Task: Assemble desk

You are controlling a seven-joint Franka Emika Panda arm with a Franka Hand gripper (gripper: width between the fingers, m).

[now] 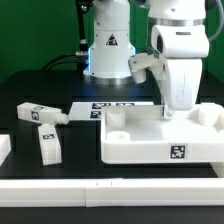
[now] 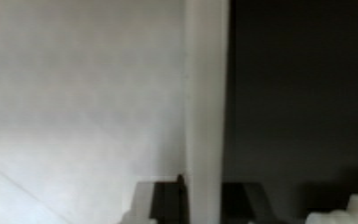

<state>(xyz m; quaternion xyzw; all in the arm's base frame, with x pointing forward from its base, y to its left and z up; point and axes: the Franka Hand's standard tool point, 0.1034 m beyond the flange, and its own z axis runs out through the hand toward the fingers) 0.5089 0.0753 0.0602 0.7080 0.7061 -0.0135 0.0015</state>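
Tabletop: black and flat, carrying every part. Bare ground is lying between the loose legs and the slab.
Front rail: long and white, running along the near edge and walling off that side.
Desk slab: sitting toward the exterior view's right, tag facing the camera. Likely stiff, light, slick plastic. It is too broad to span, so the raised rim is looking like the only hold.
Slab handling: a pull from one rim may be swinging it round rather than sliding it straight.
Claw: pointing straight down at the slab's far rim. In the wrist view the claw is narrow, with dark fingers hugging both sides of the white rim. It is apparently pinching that rim, though the picture is blurred.
Marker board: lying just behind the slab, close to the claw.
Far leg: lying on its side, well apart from the slab.
Near leg: lying nearer the rail, also apart.
Corner sockets: standing up from the slab and likely snagging low sweeps.
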